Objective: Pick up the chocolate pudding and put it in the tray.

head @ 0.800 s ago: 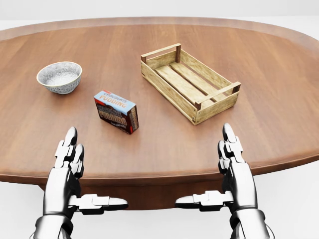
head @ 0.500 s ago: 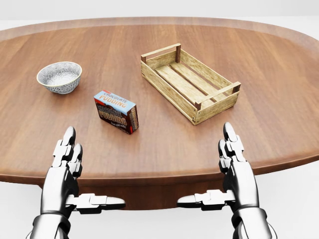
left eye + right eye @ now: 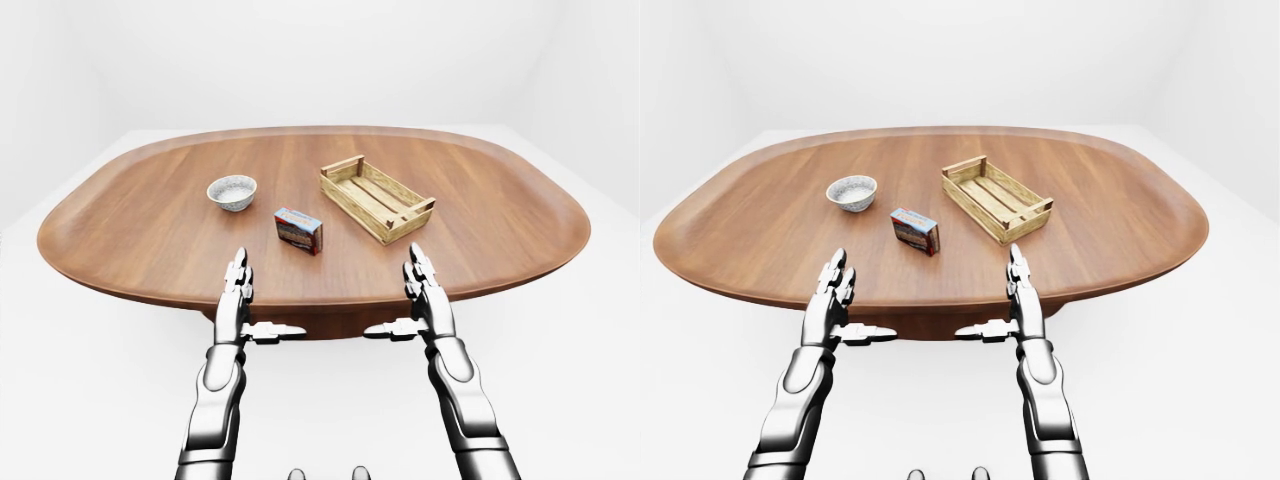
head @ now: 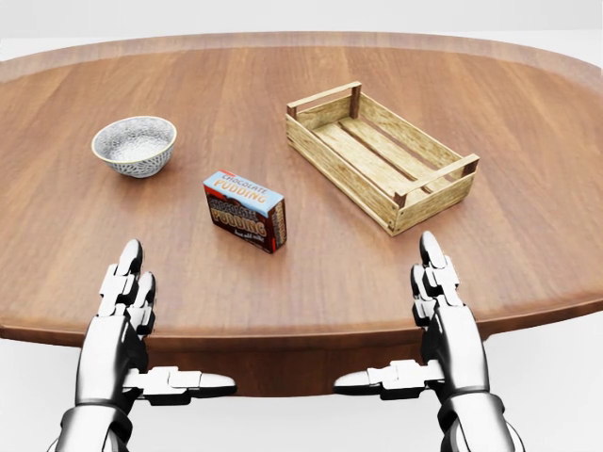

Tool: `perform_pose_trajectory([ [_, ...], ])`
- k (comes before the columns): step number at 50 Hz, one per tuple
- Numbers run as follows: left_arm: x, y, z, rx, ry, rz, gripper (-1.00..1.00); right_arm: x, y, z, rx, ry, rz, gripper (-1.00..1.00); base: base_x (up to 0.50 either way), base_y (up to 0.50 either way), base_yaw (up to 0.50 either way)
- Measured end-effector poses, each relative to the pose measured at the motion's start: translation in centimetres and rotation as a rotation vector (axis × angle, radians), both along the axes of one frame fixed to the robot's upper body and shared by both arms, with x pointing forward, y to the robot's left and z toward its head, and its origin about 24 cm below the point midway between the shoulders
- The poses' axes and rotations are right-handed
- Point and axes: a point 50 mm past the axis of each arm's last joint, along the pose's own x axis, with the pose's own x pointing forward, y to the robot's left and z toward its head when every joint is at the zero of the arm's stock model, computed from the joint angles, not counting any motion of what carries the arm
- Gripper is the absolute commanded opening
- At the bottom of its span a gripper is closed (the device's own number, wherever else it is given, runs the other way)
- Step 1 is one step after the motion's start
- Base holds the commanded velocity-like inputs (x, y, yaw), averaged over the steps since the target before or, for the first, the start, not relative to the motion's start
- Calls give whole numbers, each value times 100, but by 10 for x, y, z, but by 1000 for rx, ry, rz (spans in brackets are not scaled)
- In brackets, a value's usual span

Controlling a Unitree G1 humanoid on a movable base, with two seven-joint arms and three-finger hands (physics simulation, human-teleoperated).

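I have both hands raised at the near edge of the counter (image 4: pixel 311 282), palms facing each other, because nothing is committed yet. The left hand (image 4: pixel 122 320) and the right hand (image 4: pixel 443 315) each hold their fingers (image 4: pixel 431 268) straight and close together, thumbs pointing inward below the rim, gripping nothing. The chocolate pudding (image 4: pixel 245 211) stands on its long edge between and beyond them, a little nearer my left — well apart from either hand. The tray (image 4: pixel 433 200), a slatted wooden crate, lies to the pudding's right in the head view and is empty, its open top ready to receive the box. A bowl (image 4: pixel 134 145) sits off to the left, out of the way. I judge the left hand the shorter reach for the pick.
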Motion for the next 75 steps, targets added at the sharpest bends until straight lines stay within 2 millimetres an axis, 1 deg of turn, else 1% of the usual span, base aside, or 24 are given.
perform_pose_trajectory([
  [38, 0, 0, -1, 2, 5, -1, 100, 1, 0, 0, 7, 9, -3, 100, 0, 24, 0],
  [54, 1, 0, -2, 2, 10, 0, 100, 2, -1, -1, 16, 16, -8, 100, 0, 0, 0],
  [75, 0, 0, -2, 4, 12, -3, 100, 1, -1, -1, 19, 19, -8, 100, 23, 0, 0],
])
